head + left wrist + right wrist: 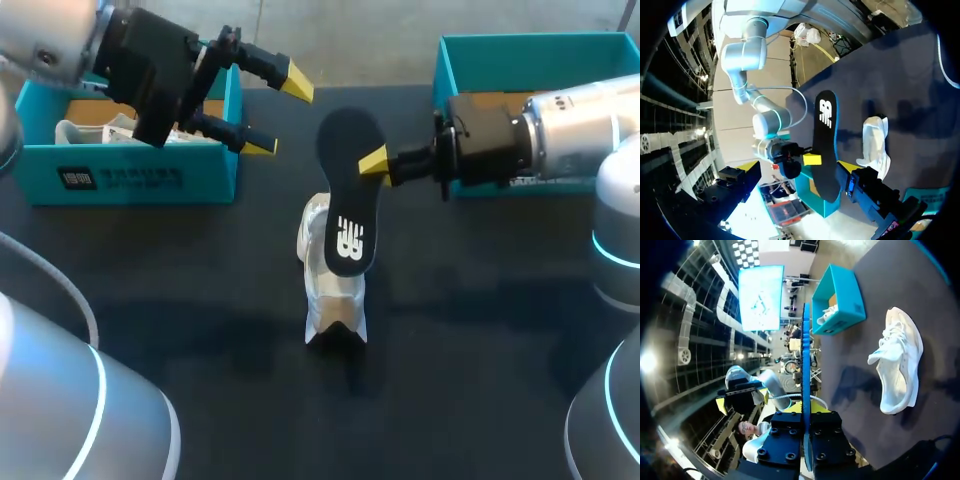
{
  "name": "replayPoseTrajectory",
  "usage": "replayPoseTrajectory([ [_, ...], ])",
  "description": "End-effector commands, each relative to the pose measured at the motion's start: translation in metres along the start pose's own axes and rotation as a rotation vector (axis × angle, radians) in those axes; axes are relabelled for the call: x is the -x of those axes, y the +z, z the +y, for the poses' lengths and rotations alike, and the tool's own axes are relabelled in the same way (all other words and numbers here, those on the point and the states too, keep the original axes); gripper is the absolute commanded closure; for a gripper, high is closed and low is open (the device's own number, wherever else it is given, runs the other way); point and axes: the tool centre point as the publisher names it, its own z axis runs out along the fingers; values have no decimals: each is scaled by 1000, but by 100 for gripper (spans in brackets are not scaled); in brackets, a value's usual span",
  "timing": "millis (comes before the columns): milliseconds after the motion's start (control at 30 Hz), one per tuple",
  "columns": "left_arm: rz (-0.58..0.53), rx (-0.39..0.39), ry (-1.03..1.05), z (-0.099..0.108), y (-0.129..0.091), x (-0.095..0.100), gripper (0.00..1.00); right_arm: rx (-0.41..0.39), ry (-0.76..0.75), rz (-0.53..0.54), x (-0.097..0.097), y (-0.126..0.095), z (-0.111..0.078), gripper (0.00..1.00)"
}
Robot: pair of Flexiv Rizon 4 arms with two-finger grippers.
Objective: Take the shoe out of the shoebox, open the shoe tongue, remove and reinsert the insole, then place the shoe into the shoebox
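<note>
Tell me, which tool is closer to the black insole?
Right. The right tool pinches the insole by its edge; the left tool hangs open beside it, not touching.

**Robot manipulation lab: a two-arm test bench.**
Evidence: a matte black table (470, 380) is the work surface for two silver industrial arms, the left arm (50, 40) and the right arm (580, 125). Both show lit blue rings and carry black grippers with yellow tips. The table holds a teal shoebox (130, 180) at the far left, a second teal box (480, 50) at the far right and one white shoe (335, 310) in the middle. The right gripper (372, 160) clamps a dark insole (350, 200) in the air. The left gripper (280, 115) hangs with its fingers apart.
</note>
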Motion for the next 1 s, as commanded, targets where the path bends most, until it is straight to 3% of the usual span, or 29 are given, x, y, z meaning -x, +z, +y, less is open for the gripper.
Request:
replayPoseTrajectory([
  [33, -95, 9, -18, -3, 11, -11, 0, 11, 1, -9, -4, -6, -6, 100],
  [567, -316, 100, -87, 4, 17, -44, 0, 72, -19, 17, -9, -19, -8, 100],
  [800, -423, 161, -114, 13, 33, -50, 0, 63, -45, 65, -20, -14, -8, 100],
  [1000, -442, 187, -114, 21, 48, -52, 0, 33, -51, 66, -26, -5, -10, 100],
])
